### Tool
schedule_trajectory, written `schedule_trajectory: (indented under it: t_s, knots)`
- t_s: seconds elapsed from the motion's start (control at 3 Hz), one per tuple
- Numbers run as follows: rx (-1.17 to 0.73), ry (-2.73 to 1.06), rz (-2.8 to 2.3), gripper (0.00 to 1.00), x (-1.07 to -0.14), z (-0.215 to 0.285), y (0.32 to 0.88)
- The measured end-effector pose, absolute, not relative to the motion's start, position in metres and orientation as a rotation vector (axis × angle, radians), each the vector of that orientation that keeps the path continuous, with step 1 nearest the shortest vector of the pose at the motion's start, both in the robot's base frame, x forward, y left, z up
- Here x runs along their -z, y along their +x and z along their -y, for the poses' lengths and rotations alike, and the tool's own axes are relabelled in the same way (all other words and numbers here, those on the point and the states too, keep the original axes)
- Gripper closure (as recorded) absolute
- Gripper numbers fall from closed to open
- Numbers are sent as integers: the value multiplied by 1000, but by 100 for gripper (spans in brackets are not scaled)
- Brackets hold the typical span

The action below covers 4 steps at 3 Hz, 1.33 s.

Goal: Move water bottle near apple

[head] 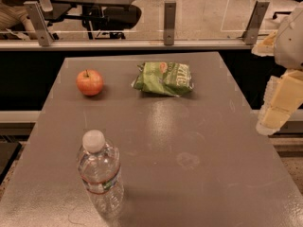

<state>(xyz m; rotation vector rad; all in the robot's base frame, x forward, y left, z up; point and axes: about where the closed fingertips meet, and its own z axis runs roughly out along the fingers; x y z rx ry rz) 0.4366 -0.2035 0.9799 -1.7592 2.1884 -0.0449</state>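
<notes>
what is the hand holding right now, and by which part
Nothing. The hand hangs beyond the right edge of the table, well apart from the water bottle, which stands upright at the front left.

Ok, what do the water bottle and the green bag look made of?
The water bottle looks like clear ribbed plastic, see-through and glossy. The green bag is probably thin plastic film, crinkled and shiny. The gripper, beyond the right edge of the table, looks pale and matte.
</notes>
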Motion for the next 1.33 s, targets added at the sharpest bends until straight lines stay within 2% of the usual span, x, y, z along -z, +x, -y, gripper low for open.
schedule_trajectory:
  t_s: [0.67, 1.33]
  knots:
    - [-201, -1874, -1971, 0, -979, 130, 420]
    - [-485, -1997, -1693, 0, -968, 31, 374]
